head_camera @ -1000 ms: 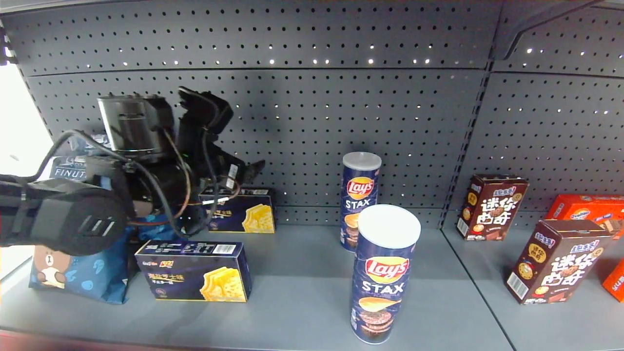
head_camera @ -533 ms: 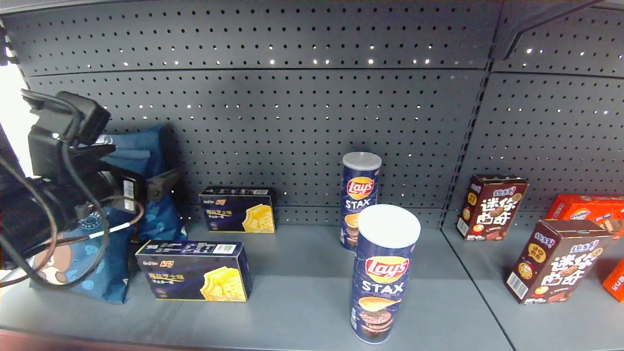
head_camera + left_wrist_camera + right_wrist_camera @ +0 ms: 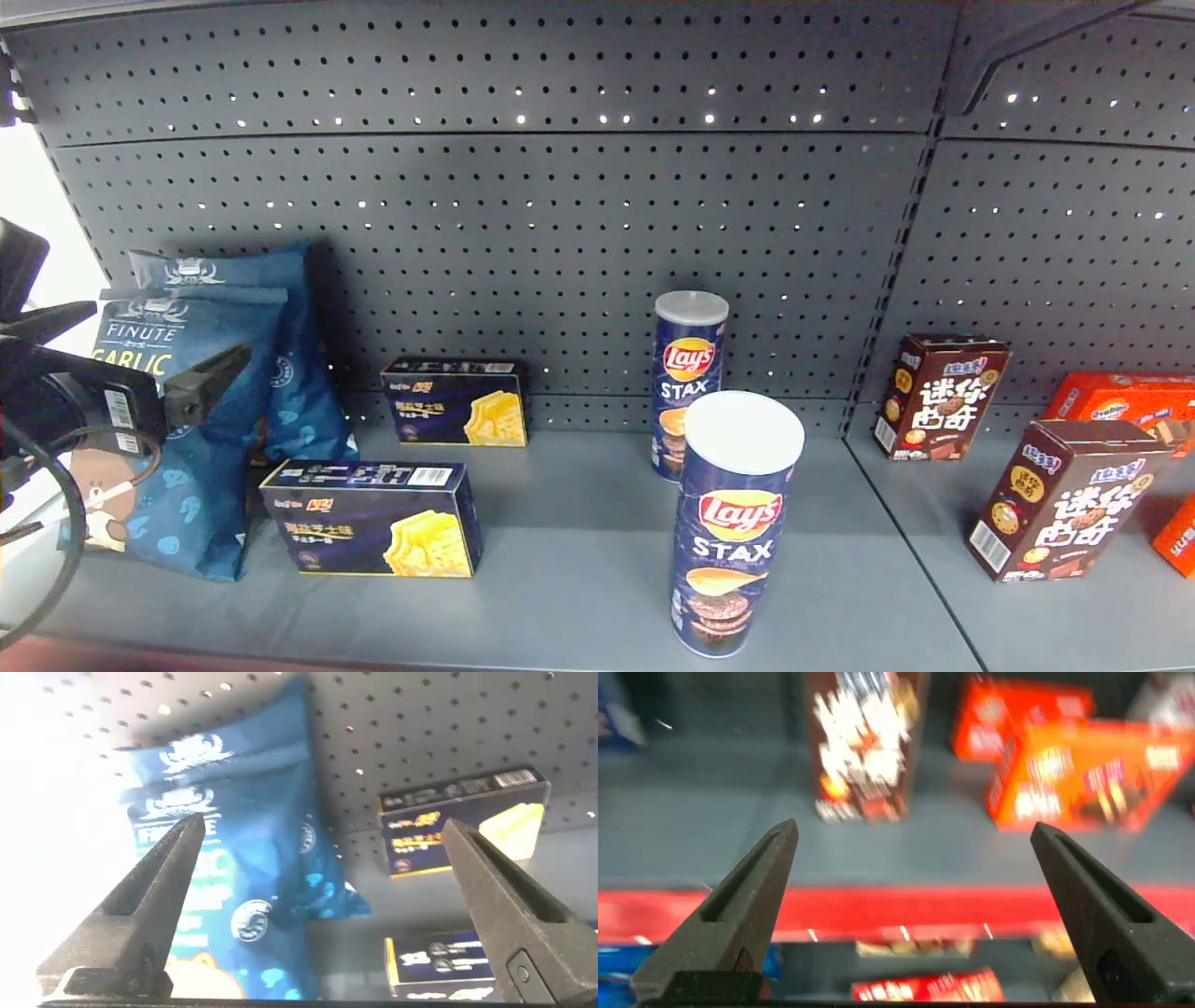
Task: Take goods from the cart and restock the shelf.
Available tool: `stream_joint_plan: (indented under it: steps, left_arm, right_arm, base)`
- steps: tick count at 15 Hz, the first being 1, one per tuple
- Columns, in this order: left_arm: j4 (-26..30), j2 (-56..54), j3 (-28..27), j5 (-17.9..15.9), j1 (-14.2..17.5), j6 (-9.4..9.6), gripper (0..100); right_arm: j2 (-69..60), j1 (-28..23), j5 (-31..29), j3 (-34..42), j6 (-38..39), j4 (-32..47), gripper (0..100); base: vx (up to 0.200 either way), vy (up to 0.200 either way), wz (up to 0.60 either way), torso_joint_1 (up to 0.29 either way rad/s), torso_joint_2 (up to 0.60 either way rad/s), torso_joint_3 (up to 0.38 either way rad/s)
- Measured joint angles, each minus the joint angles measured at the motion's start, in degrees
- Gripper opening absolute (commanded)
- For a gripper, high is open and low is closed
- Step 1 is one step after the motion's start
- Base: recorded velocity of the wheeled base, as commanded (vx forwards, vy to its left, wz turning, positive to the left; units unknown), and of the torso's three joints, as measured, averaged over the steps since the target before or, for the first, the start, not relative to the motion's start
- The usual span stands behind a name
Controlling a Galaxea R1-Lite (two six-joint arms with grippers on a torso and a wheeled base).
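Note:
My left gripper (image 3: 172, 327) hangs open and holds nothing at the shelf's far left, just in front of two blue snack bags (image 3: 191, 420). The bags stand one behind the other against the pegboard. In the left wrist view the open gripper (image 3: 322, 826) frames those bags (image 3: 234, 887) and a dark blue cracker box (image 3: 462, 817). My right gripper (image 3: 915, 829) is open and holds nothing, in front of a brown biscuit box (image 3: 864, 747) and orange boxes (image 3: 1064, 756), with packaged goods (image 3: 929, 985) below the shelf's red front edge (image 3: 896, 910).
On the grey shelf (image 3: 579, 560) stand two dark blue cracker boxes (image 3: 373, 518), two tall chip cans (image 3: 733, 523), brown boxes (image 3: 1064, 499) and orange boxes (image 3: 1120, 401) at the right. Bare shelf lies between the cracker boxes and the cans.
My left arm has drawn back to the left, away from the shelf, uncovering both blue bags. The goods on the shelf have stayed put.

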Motion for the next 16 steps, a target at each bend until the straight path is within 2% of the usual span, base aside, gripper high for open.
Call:
stream_joint_plan:
  steps: [2, 5, 8, 10, 13, 16]
  left_arm:
    - [0.0, -0.2, -0.3, 0.0, 0.3, 0.0, 100]
    - [0.0, -0.3, 0.3, 0.0, 0.7, 0.04, 100]
    - [0.0, -0.2, 0.0, 0.0, 0.8, 0.04, 100]
    - [0.0, -0.2, 0.4, 0.0, 0.8, 0.06, 100]
    - [0.0, -0.3, 0.5, 0.0, 0.8, 0.06, 100]
    - [0.0, 0.0, -0.1, -0.1, 0.8, 0.04, 100]
  right_arm:
    - [8.8, 3.3, 3.0, -5.7, -1.1, -0.9, 100]
    - [25.9, 13.0, 5.1, -11.2, -2.6, -8.1, 100]
    - [41.2, 22.7, 3.2, -13.1, -2.2, -18.4, 100]
    - [49.6, 27.3, 1.4, -13.3, -1.0, -22.8, 100]
    - [58.3, 31.4, 0.6, -13.1, -0.5, -24.5, 100]
    - [63.7, 32.9, 0.6, -14.1, -0.4, -24.9, 100]
  base:
    - [0.0, 0.0, 0.0, 0.0, 0.0, 0.0]
    - [0.0, 0.0, 0.0, 0.0, 0.0, 0.0]
    - [0.0, 0.0, 0.0, 0.0, 0.0, 0.0]
    - [0.0, 0.0, 0.0, 0.0, 0.0, 0.0]
    - [0.0, 0.0, 0.0, 0.0, 0.0, 0.0]
    - [0.0, 0.0, 0.0, 0.0, 0.0, 0.0]
